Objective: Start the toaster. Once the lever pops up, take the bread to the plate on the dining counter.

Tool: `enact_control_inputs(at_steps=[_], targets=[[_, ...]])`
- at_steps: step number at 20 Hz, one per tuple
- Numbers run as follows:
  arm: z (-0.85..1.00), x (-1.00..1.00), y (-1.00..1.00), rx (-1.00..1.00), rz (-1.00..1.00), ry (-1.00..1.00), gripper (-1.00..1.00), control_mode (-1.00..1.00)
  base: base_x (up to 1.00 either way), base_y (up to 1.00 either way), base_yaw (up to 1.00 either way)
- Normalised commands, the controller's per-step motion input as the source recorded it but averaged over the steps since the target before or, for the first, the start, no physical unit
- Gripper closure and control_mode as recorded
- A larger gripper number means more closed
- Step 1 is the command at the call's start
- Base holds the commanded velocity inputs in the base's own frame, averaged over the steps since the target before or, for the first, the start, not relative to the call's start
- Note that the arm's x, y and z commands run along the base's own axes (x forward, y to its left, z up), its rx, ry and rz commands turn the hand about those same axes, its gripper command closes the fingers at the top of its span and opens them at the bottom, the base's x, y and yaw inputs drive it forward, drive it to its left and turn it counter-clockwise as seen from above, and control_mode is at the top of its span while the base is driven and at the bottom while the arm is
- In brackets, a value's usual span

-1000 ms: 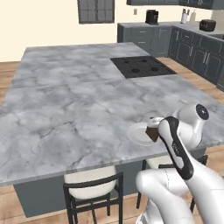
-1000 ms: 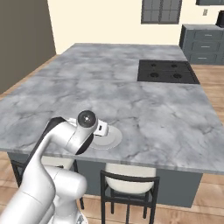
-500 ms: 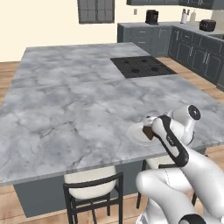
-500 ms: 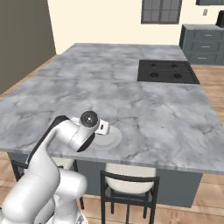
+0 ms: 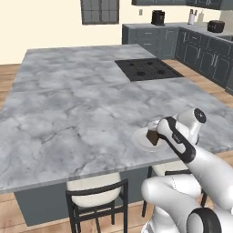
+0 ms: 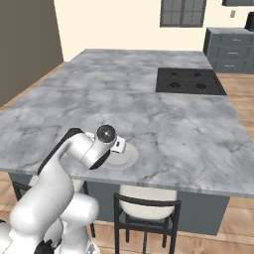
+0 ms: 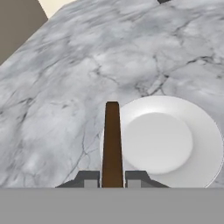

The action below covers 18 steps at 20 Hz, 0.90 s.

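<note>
The bread (image 7: 112, 144), a thin dark brown slice seen edge-on, stands upright between my fingertips (image 7: 89, 179). My gripper (image 7: 112, 179) is shut on it, just above the left rim of the round white plate (image 7: 162, 142). In the left base view the bread (image 5: 152, 136) hangs over the plate (image 5: 142, 141) near the front edge of the grey marble dining counter (image 5: 82, 104), held by my gripper (image 5: 153, 133). In the right base view my gripper (image 6: 119, 145) sits over the plate (image 6: 124, 158). The dark toaster (image 5: 216, 26) stands far off on the back worktop.
A black inset cooktop (image 5: 148, 69) lies at the far side of the island. Cushioned stools (image 5: 95, 191) stand under the near edge. A black coffee machine (image 5: 158, 17) sits on the rear cabinets. Bare marble stretches to the left of the plate.
My hand has shifted slightly left and lower with the bread, staying over the plate. The grip is unchanged.
</note>
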Motion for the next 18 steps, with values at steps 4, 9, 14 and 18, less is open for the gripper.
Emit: enact_control_inputs(at_steps=[4, 9, 14, 18], targets=[[-0.28, 0.12, 0.00, 0.00, 0.00, 0.00, 1.00, -1.00, 0.00, 0.00, 0.00], [-0.20, 0.08, 0.00, 0.00, 0.00, 0.00, 1.00, -1.00, 0.00, 0.00, 0.00], [-0.09, 0.10, 0.00, 0.00, 0.00, 0.00, 1.00, -1.00, 0.00, 0.00, 0.00], [0.00, 0.30, 0.00, 0.00, 0.00, 0.00, 1.00, -1.00, 0.00, 0.00, 0.00]])
